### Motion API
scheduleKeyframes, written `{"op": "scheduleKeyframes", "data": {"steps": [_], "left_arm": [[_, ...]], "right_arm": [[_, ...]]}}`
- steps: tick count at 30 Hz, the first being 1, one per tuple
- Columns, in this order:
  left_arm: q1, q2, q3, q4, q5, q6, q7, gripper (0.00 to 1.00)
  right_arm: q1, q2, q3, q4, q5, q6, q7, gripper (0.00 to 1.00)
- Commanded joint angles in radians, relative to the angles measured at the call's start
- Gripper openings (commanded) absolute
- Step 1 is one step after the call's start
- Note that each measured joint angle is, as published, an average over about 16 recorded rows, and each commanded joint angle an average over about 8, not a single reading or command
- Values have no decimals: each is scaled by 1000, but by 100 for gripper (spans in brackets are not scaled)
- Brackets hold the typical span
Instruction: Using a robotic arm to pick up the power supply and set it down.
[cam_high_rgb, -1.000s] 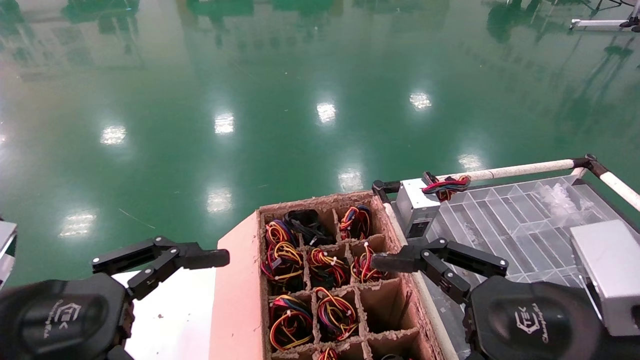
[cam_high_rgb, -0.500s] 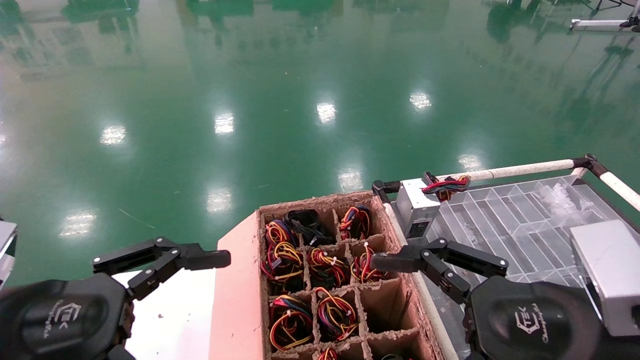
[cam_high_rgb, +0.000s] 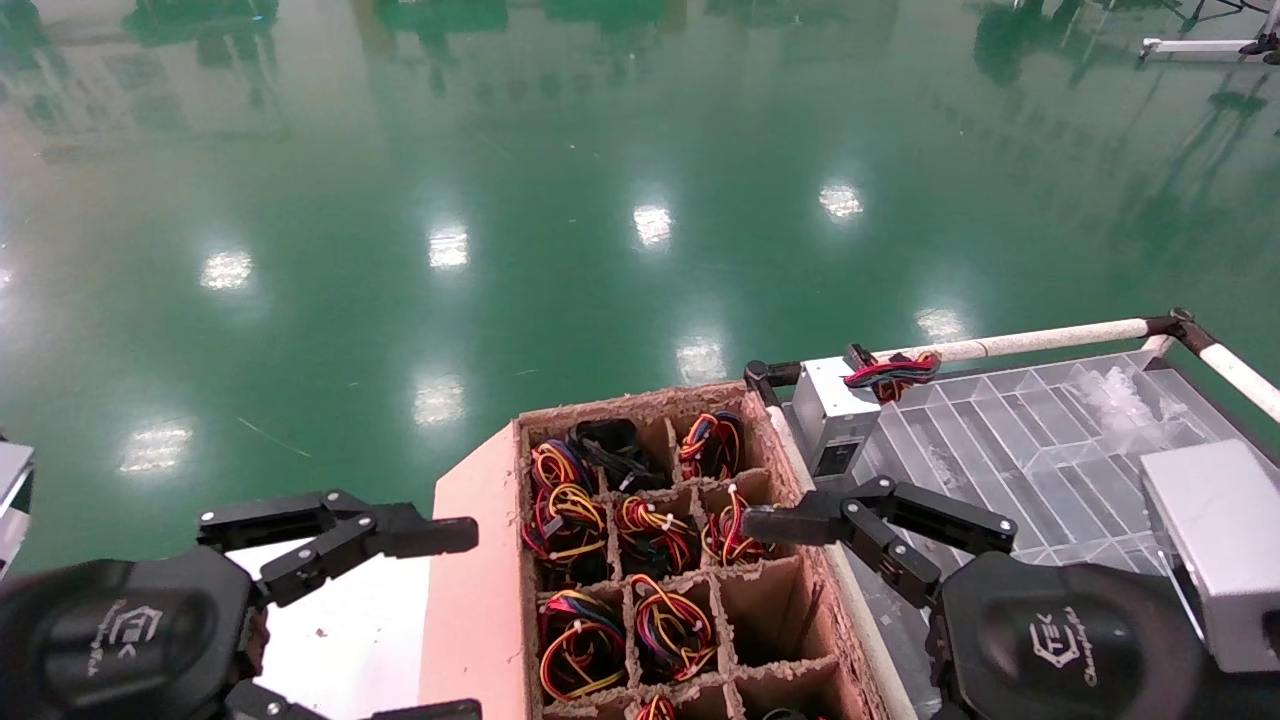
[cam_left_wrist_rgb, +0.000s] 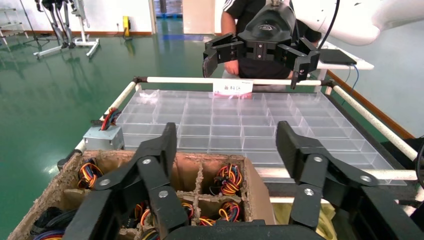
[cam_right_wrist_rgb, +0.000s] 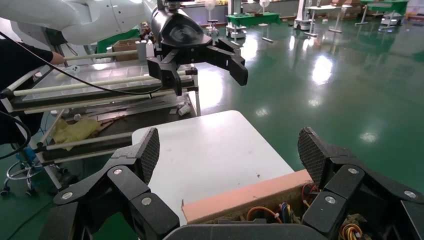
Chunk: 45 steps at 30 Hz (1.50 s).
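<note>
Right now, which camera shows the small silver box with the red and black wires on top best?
The head view: the silver box sits whole at the clear tray's near corner, wires on top. The left wrist view shows it smaller, at the picture's edge beside the cardboard crate. The right wrist view does not show it.

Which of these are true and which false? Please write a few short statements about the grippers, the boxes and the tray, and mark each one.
1. The left gripper and the right gripper both have open jaws and hold nothing. True.
2. The silver box with red, blue and black wires lies inside the cardboard box. False: it stands on a far corner of the clear tray, beside the cardboard box.
3. Every cell of the cardboard box holds wires. False: the empty cell near the right gripper has none.
4. The left gripper hangs above the white table. True.
</note>
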Motion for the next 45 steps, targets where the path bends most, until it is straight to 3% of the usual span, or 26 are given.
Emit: {"op": "scheduleKeyframes", "data": {"steps": [1, 11, 24, 31, 34, 40, 45], "left_arm": [[0, 0, 0, 0, 0, 0, 0, 0], [0, 0, 0, 0, 0, 0, 0, 0], [0, 0, 0, 0, 0, 0, 0, 0], [0, 0, 0, 0, 0, 0, 0, 0], [0, 0, 0, 0, 0, 0, 0, 0], [0, 0, 0, 0, 0, 0, 0, 0], [0, 0, 0, 0, 0, 0, 0, 0]], "right_arm": [[1, -1, 1, 2, 2, 0, 0, 100], [15, 18, -55, -40, -133, -7, 2, 100], [168, -17, -188, -96, -430, -51, 20, 100], [236, -69, -243, -157, -523, -62, -12, 99], [257, -91, -267, -185, -547, -68, -24, 83], [307, -115, -322, -224, -590, -79, -40, 31], [341, -116, -362, -246, -595, -81, -47, 15]]}}
